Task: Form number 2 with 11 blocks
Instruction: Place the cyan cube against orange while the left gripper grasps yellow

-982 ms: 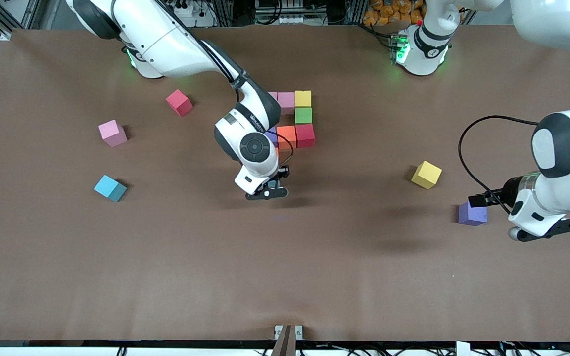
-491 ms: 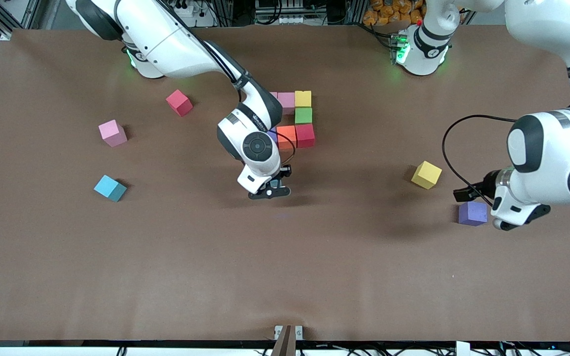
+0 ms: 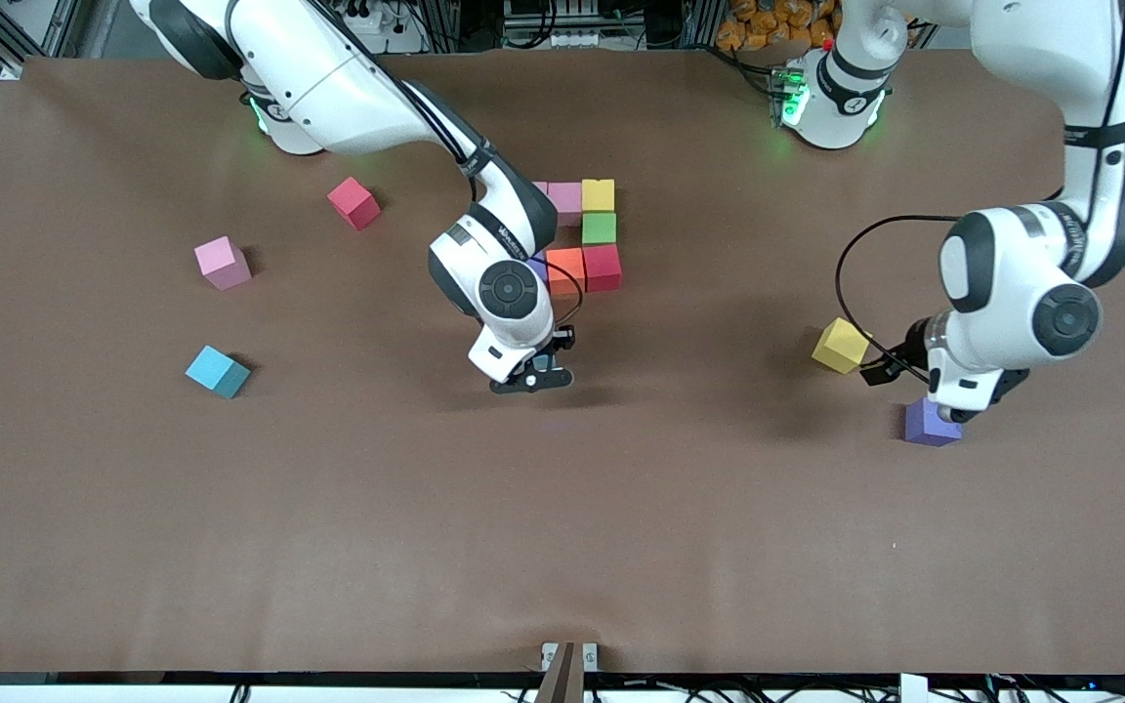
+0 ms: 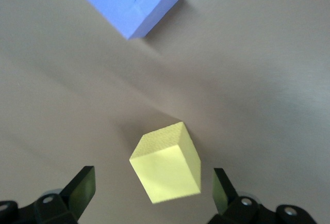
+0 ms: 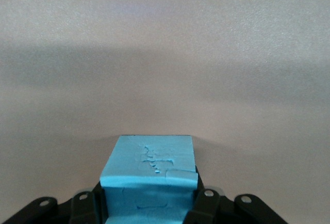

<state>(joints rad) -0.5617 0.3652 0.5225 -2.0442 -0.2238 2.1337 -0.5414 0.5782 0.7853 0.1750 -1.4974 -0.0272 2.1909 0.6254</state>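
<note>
The number 2 [image 3: 577, 234] is only partly built near the middle of the brown table [image 3: 562, 547]: a pink cube and a yellow cube side by side in the row farthest from the front camera, a green cube [image 3: 599, 228] just nearer under the yellow one, then an orange cube touching a red cube, with a purple cube edge showing beside the orange one where the right arm's wrist hides the rest. The right tool [image 3: 535, 376] hangs over bare table just nearer the camera than this cluster, its fingers clamped on a teal-blue cube [image 5: 149, 175] whose top face is scuffed. The left tool [image 4: 154, 195] hovers with fingers spread wide and nothing held, over a loose yellow cube [image 3: 841, 345] toward the left arm's end; a loose purple cube [image 3: 932, 423] lies close by, nearer the camera, partly under that arm's wrist. Toward the right arm's end lie a loose red cube [image 3: 354, 202], a pink cube [image 3: 223, 263] and a teal cube [image 3: 217, 371], well apart. Small lettering on the right arm's wrist is too small to read.
</note>
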